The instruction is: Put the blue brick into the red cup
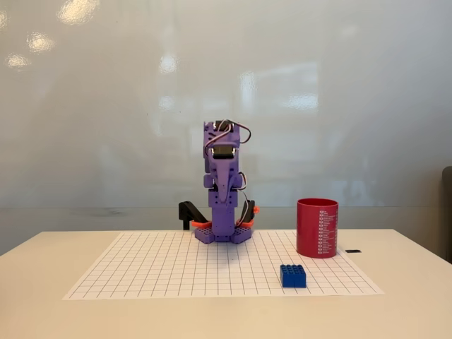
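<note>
Fixed view: the blue brick [293, 275] lies just front-left of the red cup [317, 227]. The folded purple arm's gripper [220, 229] state is unclear; approach from above, straddling the brick.

Pale glossy wall [106, 106] fills the back, with soft blurred ceiling-light reflections top left and centre. Cream table [42, 296] in front carries a white gridded sheet [162, 272] lying flat. Dark furniture edge [447, 212] at far right, too cropped to identify.
</note>
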Robot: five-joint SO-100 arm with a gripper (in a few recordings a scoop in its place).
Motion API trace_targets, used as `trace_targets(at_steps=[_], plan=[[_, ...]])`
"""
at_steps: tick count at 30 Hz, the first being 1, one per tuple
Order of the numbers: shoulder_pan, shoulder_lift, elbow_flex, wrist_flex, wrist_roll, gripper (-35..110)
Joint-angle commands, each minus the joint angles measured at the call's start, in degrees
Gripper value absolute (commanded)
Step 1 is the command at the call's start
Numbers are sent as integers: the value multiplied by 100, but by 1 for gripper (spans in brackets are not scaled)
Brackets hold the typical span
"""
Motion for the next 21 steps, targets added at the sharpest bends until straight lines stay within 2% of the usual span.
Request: trace_targets(at_steps=[1, 12, 21], plan=[[9, -1195, -2048, 492, -220, -1], [-1169, -5616, -5528, 1960, 9, -1], [-2329, -8631, -6012, 1907, 193, -1]])
